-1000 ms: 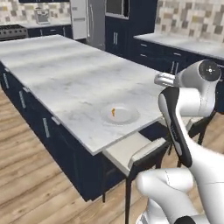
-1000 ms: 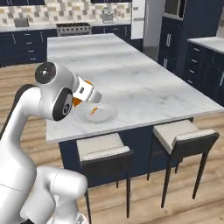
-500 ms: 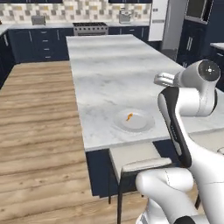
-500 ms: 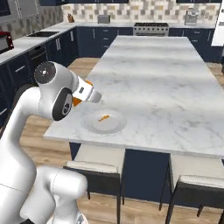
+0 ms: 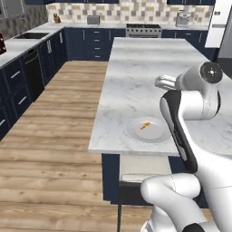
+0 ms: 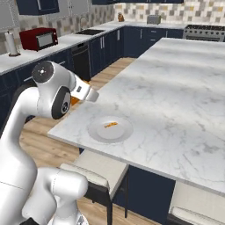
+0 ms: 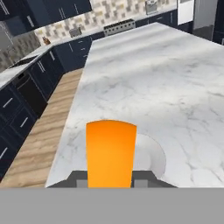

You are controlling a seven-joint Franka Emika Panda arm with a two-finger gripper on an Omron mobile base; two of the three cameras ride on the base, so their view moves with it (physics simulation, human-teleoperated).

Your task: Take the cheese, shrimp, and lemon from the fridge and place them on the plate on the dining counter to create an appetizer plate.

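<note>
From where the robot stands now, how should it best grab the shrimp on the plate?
Grip the shrimp across its thin middle, coming straight down from above. It lies flat near the centre of the plate, a thin curved sliver, so only its narrow sides offer the fingers purchase.

In the hand view the cheese blocks most of the plate, and its bottom's cut off.

The arm is glossy white with rounded, bulbous links. A dark grey disc caps its upper joint at about 1 o'clock, and a black band runs down one link.
</note>
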